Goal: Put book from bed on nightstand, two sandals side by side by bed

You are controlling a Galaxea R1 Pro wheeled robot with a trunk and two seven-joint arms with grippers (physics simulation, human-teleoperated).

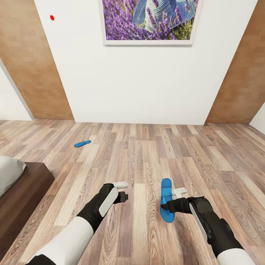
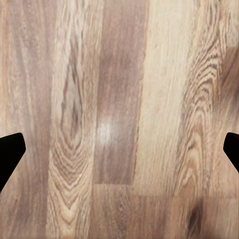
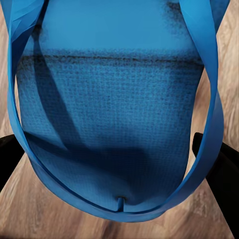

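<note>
Bedroom floor (image 1: 147,154) of brown wood planks runs to a far white wall (image 1: 140,81), flanked by brown wooden doors at left (image 1: 35,62) and right (image 1: 241,73), with a framed lavender picture (image 1: 149,20) hung high between them. At near left, a corner of the bed (image 1: 22,191) juts in, dark wooden frame under an off-white mattress. Both black-and-white arms reach forward over the planks. The right gripper (image 1: 167,205) pinches one blue sandal (image 1: 166,198), held above the floor with its length running near to far; the right wrist view shows its textured sole (image 3: 114,109) and thong strap between the dark fingers. The left gripper (image 2: 119,149) hangs spread and empty over bare planks. The second blue sandal (image 1: 82,143) lies flat on the floor farther off to the left, well apart from the first.
</note>
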